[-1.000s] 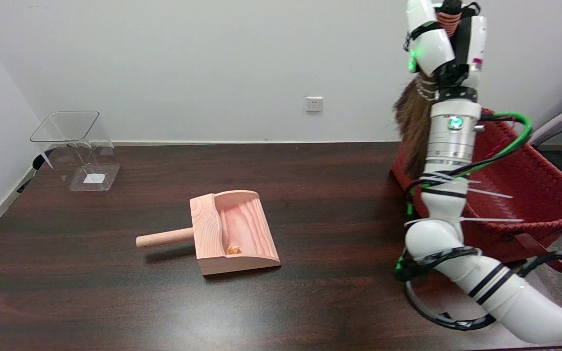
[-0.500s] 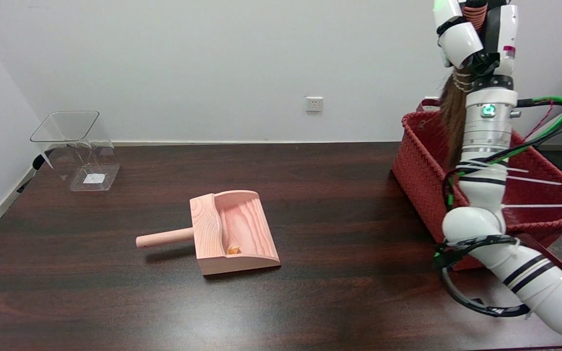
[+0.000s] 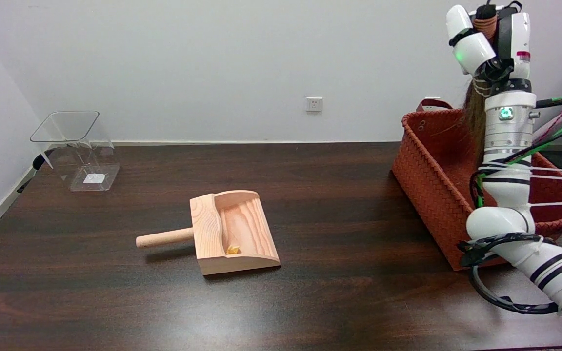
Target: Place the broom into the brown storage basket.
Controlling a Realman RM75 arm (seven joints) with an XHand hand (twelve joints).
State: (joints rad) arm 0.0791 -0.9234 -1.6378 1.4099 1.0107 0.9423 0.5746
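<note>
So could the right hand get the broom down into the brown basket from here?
Probably yes. The right hand holds the broom above the brown basket, bristles hanging over its open top. Nothing visible blocks a straight descent; the arm hides part of the interior.

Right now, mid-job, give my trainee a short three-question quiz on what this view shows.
1. True or false: the broom lies flat on the table.
2. What does the right hand hold? A) the dustpan B) the broom C) the clear bin
3. Fill in: the broom's bristles hang over the ____.

Key
1. False: it is held up in the air, bristles down.
2. B. The dustpan sits mid-table and the clear bin stands at the far left.
3. Basket, the woven brown one at the table's right end.
</note>
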